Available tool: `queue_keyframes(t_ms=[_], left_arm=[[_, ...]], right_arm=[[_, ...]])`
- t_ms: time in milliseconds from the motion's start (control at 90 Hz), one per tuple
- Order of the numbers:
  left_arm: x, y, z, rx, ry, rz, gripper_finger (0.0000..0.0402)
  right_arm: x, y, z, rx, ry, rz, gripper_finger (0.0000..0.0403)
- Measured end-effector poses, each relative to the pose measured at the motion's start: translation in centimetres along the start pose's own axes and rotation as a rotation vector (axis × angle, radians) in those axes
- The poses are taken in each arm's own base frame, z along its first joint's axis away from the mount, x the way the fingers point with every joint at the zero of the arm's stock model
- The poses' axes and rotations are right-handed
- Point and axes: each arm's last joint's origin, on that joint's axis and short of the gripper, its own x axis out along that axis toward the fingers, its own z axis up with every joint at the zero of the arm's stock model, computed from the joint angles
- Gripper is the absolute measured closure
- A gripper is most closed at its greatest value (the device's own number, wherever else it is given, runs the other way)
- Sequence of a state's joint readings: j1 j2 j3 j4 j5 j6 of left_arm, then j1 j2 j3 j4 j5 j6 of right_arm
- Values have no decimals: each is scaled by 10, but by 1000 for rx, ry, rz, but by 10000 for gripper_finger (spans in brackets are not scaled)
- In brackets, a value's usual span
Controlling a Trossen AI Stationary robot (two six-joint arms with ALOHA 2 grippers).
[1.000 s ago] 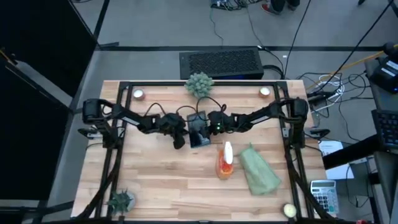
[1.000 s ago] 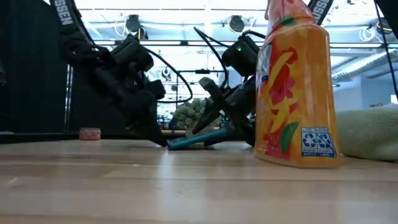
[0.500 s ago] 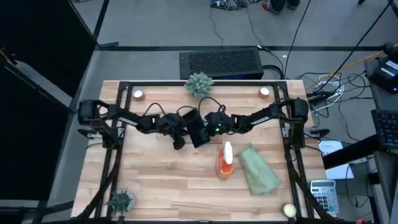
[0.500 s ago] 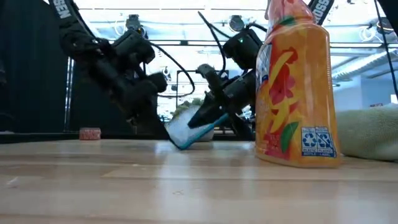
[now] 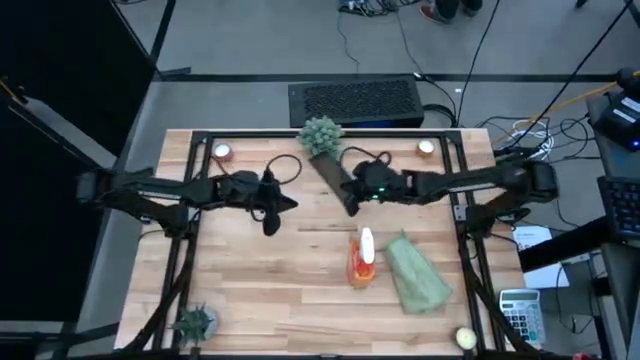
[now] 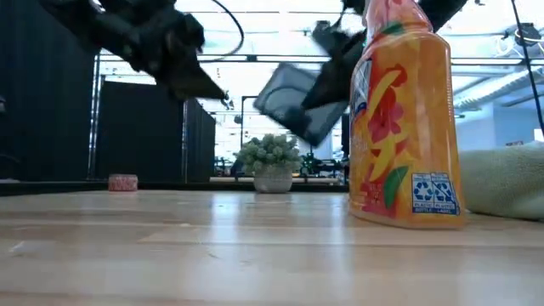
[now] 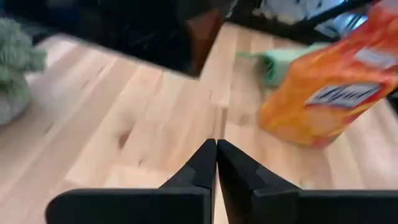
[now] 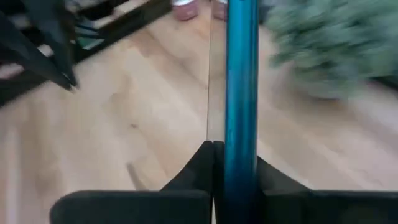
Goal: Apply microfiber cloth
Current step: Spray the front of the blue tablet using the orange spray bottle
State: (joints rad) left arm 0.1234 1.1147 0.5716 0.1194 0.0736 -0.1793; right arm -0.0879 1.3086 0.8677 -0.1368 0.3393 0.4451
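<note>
Cloth [image 5: 416,277] lies well apart from right gripper [image 5: 352,205] clamping phone [image 5: 333,177].

So we've got the spray bottle [image 5: 361,258] standing mid-table with the microfiber cloth [image 5: 416,276] just beside it on its right. One plant [image 5: 320,135] sits at the far edge, centre, another plant [image 5: 194,322] in the near left corner. Phone [image 5: 335,178] is up off the table [image 5: 260,290], between far plant and bottle.

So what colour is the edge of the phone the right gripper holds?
Blue-teal: the phone edge runs up from the right gripper, clearest in the right wrist view.
</note>
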Motion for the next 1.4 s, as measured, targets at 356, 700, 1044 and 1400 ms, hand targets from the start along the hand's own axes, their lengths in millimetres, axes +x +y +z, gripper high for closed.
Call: queue_keyframes(t_ms=[356,700,1044,1400], left_arm=[[15,-21,-10,-37,44,-109,402],[52,-60,-28,-82,-20,-282,402],[93,-95,-42,-71,10,-377,402],[123,-110,-29,-40,-1,-387,402]], right_arm=[[-93,-10,-26,63,261,-19,396],[-116,9,-69,187,571,-70,396],[-148,46,-107,246,684,23,396],[-138,92,-147,198,663,91,397]])
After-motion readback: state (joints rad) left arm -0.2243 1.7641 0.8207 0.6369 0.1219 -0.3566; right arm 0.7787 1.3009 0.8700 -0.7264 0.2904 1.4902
